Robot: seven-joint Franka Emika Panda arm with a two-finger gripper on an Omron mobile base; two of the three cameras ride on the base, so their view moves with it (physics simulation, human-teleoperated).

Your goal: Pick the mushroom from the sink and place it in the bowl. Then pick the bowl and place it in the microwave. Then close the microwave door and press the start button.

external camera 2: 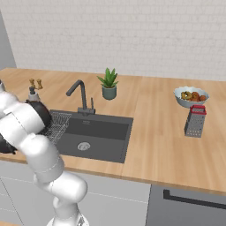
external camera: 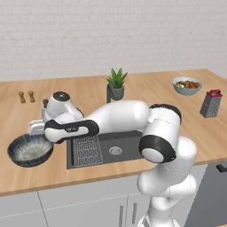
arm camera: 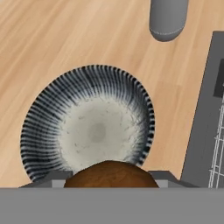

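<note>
The first step is near its end: the fingers are clenched on the brown-capped mushroom and hang over the near rim of the bowl, which stands on the worktop by its front edge, just left of the sink. The bowl's speckled inside is bare. Next, I judge, centre over it and release

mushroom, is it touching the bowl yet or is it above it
Apart. In the hand view the mushroom sits between the hand's fingertips, above the bowl, whose pale inside lies bare below it.
</note>
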